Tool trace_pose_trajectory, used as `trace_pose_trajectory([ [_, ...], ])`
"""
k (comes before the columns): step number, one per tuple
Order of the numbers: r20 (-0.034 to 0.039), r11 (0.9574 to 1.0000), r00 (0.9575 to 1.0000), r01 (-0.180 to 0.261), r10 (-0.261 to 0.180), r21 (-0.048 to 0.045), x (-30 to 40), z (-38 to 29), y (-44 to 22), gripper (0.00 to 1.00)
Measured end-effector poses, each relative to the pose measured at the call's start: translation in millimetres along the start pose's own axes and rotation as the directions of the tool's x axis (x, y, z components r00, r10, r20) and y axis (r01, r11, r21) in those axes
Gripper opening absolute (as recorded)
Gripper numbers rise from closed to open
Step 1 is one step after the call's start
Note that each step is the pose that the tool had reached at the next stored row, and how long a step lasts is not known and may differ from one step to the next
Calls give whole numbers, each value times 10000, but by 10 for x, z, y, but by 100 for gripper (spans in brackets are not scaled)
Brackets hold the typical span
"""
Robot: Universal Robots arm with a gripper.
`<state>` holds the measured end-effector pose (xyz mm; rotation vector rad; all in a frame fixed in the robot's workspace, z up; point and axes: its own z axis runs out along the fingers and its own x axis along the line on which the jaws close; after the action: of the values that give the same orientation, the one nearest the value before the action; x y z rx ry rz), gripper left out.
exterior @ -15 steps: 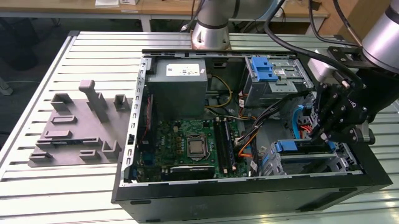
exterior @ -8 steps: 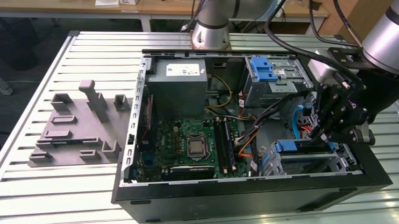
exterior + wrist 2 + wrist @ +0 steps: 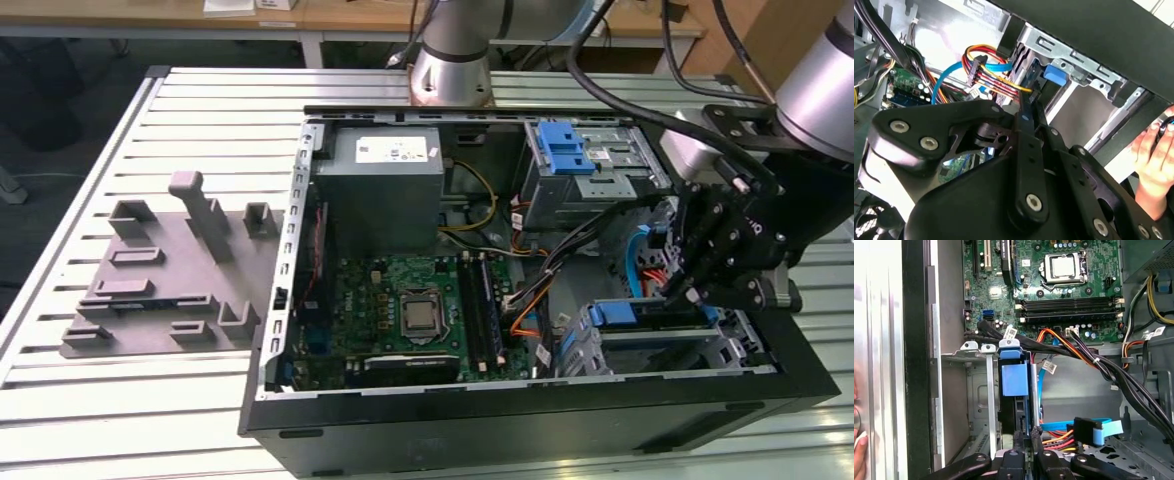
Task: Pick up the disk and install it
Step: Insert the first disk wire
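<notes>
The robot's gripper [image 3: 694, 290] hangs low inside the open desktop computer case [image 3: 534, 420], at the drive cage [image 3: 974, 347] on the exterior view's right. In the first wrist view its fingers are closed edge-on on the disk [image 3: 1015, 380], whose blue carrier frame stands on edge in the cage slot, long axis running straight away from the claw toward the motherboard [image 3: 1054, 285]. A person's hand [image 3: 1154, 165] is out beyond the case's outer wall. No writing is legible.
</notes>
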<state>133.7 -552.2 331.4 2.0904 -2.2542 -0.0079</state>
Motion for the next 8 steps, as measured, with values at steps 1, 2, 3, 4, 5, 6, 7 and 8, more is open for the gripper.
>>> trace_pose_trajectory([
  [1,1,10000,10000,0,0,-4,0,5,-1,16],
  [2,2,10000,10000,1,-1,-8,-1,11,-3,16],
  [3,2,10000,10000,0,0,-13,-1,16,-5,16],
  [4,2,10000,10000,1,-1,-16,-1,22,-7,16],
  [5,0,10000,10000,0,0,-17,-1,23,-7,16],
  [6,-2,10000,10000,0,0,-18,-1,23,-7,16],
  [7,-3,10000,10000,0,0,-18,-1,23,-7,16],
  [8,-1,10000,10000,0,0,-18,-1,25,-7,16],
])
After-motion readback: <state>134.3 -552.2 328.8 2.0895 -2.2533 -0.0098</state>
